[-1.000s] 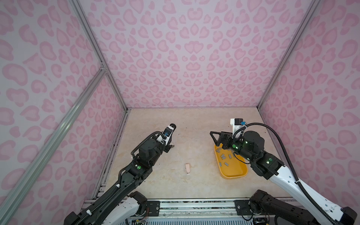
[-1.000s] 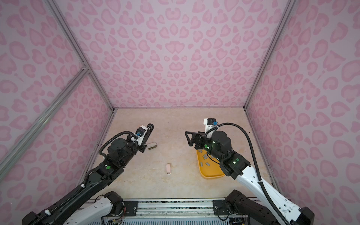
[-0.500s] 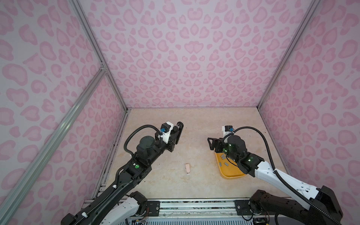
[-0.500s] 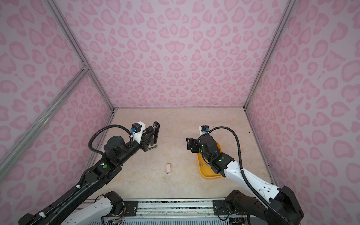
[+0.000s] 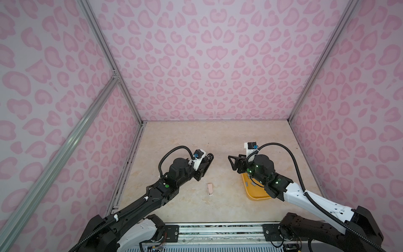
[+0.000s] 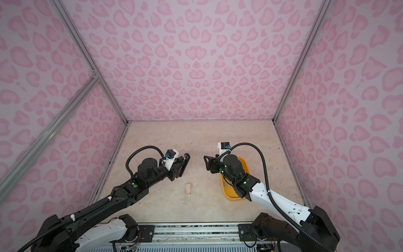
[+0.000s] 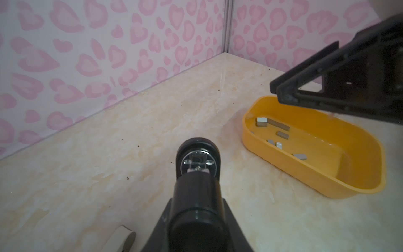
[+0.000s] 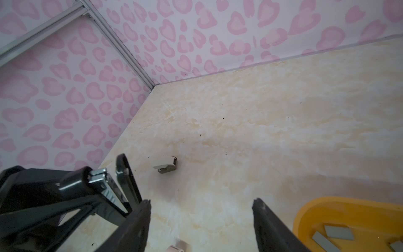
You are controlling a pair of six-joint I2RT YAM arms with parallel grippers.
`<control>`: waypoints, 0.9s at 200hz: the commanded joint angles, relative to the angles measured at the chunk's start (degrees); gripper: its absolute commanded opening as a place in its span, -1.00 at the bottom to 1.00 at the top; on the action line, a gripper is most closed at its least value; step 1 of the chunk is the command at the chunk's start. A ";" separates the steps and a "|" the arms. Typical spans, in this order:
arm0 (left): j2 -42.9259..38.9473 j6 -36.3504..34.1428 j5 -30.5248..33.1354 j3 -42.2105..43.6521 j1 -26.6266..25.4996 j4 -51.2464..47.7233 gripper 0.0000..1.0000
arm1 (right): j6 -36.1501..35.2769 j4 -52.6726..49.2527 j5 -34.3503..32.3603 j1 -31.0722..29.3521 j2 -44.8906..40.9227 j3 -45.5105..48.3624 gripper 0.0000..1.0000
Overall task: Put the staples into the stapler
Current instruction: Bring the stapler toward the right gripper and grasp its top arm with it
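- Both arms have closed in since a second ago: the left gripper (image 5: 206,162) and right gripper (image 5: 233,162) now face each other with only a narrow gap, just off the far end of the yellow tray (image 5: 256,196).
- Cream marbled bench (image 5: 196,139), flecked with dark crumbs, is boxed in by walls (image 5: 207,65) papered in pink hearts.
- Left gripper is clamped on the black stapler (image 8: 99,176). The right gripper's jaws stand well apart with nothing between them.
- Staples (image 7: 282,135) lie loose in the tray as several grey strips, plain in the left wrist view. In both top views the right arm covers most of them.
- Only the right wrist view shows the stapler's silver rail; both wrist views show a white stapler (image 8: 166,165) on the bench beyond the left gripper from the tray.
- Pink stapler (image 5: 210,188) lies alone beside the tray, on the left arm's side.
- Open bench runs from the tray's far end to the back wall, and a strip lies open between the tray and the wall on the right arm's side.
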State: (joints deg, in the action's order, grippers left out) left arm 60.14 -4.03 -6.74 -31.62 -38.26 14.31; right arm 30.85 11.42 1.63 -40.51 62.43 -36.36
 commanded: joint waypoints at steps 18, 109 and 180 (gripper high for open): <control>4.44 -4.50 -6.94 -2.53 -2.32 7.34 -0.92 | -0.14 7.66 8.17 -0.96 -1.17 1.45 0.45; 5.18 -4.75 -10.35 -3.27 -2.59 7.09 -0.92 | 2.41 7.28 6.93 -3.35 6.96 -0.03 0.15; 3.36 -3.49 -9.45 -2.93 -2.55 6.96 -0.92 | 4.31 6.32 5.05 -3.35 8.92 0.25 -0.12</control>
State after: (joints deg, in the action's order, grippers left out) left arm 65.12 -8.19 -15.99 -34.52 -40.88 15.64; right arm 34.15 17.96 8.12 -43.90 70.65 -36.32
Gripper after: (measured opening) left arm 0.295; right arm 0.445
